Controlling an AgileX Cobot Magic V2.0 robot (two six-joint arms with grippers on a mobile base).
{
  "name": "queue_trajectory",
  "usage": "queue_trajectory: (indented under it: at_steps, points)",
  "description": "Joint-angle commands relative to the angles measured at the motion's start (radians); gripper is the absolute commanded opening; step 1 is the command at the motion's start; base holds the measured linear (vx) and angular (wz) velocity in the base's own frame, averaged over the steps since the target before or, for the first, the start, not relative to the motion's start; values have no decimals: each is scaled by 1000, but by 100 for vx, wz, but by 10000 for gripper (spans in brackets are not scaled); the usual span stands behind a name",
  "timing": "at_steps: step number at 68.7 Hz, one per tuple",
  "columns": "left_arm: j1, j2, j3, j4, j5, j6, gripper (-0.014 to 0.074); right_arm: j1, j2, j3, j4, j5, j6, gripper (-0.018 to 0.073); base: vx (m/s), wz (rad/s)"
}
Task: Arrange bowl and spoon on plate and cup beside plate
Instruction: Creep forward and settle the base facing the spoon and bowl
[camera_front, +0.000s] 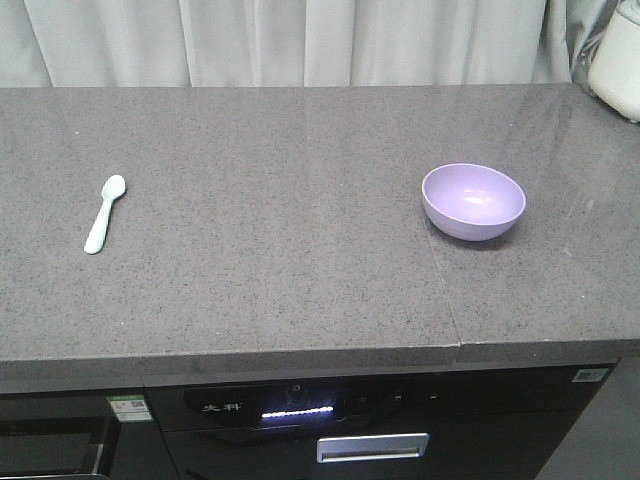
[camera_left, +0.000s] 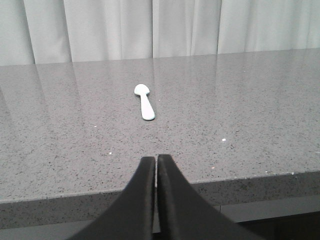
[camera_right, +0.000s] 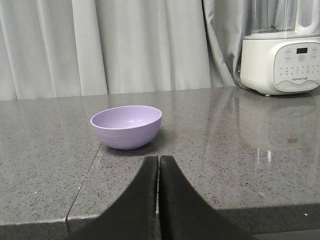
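A pale mint-white spoon (camera_front: 105, 213) lies on the left of the grey counter, scoop toward the back; the left wrist view has the spoon (camera_left: 144, 102) ahead of my left gripper (camera_left: 156, 159), which is shut and empty near the counter's front edge. The lavender bowl (camera_front: 473, 200) stands upright on the right. The same bowl (camera_right: 127, 126) sits just beyond and left of my right gripper (camera_right: 158, 159), also shut and empty. Neither gripper shows in the exterior view. The plate and the cup are out of view.
A white blender-like appliance (camera_right: 281, 55) stands at the back right corner, its edge (camera_front: 621, 58) showing in the exterior view. A seam (camera_front: 440, 280) runs front to back across the counter beside the bowl. Curtains hang behind. A dark appliance panel (camera_front: 300, 410) sits below the counter's front edge.
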Motion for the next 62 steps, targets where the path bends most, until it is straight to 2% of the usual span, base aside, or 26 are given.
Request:
queue_trajectory:
  at_steps: [1,62]
  points:
    - [3,9,30,-8,-69,-8,-6,-7,-11,16,-7,-70,-11,-5,4,0]
    - [3,9,30,-8,-69,-8,-6,-7,-11,16,-7,-70,-11,-5,3,1]
